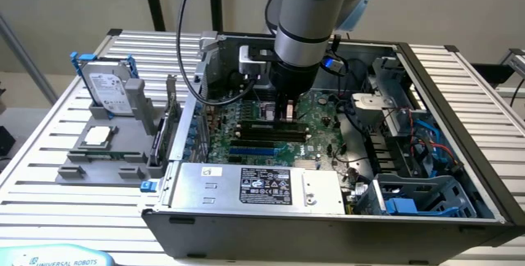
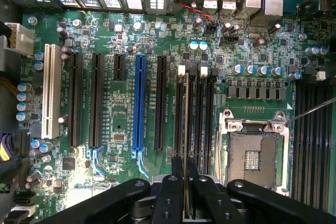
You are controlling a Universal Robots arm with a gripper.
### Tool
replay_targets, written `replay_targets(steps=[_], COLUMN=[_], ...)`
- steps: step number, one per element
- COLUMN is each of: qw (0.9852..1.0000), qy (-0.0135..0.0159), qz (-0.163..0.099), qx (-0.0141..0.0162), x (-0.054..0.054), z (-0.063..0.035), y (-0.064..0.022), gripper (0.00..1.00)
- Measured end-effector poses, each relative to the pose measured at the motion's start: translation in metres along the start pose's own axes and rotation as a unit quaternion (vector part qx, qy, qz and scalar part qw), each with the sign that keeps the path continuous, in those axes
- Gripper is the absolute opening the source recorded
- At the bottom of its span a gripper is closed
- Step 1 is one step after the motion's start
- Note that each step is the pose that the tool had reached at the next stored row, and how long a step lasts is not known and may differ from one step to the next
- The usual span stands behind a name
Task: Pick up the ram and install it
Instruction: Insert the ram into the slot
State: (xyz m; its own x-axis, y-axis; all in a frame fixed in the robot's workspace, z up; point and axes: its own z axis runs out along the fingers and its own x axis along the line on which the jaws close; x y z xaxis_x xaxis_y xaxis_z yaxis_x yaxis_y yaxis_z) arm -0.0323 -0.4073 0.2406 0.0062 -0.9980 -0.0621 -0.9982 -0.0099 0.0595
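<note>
The thin green ram stick (image 2: 187, 129) stands edge-on in a black memory slot of the green motherboard (image 2: 121, 129), just beside the empty silver processor socket (image 2: 254, 150). The black gripper (image 2: 185, 174) pinches it near its middle, jaws narrow, inside the open grey computer case (image 1: 459, 125).

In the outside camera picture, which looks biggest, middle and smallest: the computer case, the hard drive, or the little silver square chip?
1. Computer case, by far the biggest.
2. Hard drive in its blue frame.
3. Silver square chip, smallest.
</note>
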Motion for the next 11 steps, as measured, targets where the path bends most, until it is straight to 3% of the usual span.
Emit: replay_targets(steps=[11], qw=[1.0000], qy=[0.0000], qz=[0.000], qx=[0.0000], x=[0.0000], z=[0.0000], y=[0.0000], gripper=[0.14])
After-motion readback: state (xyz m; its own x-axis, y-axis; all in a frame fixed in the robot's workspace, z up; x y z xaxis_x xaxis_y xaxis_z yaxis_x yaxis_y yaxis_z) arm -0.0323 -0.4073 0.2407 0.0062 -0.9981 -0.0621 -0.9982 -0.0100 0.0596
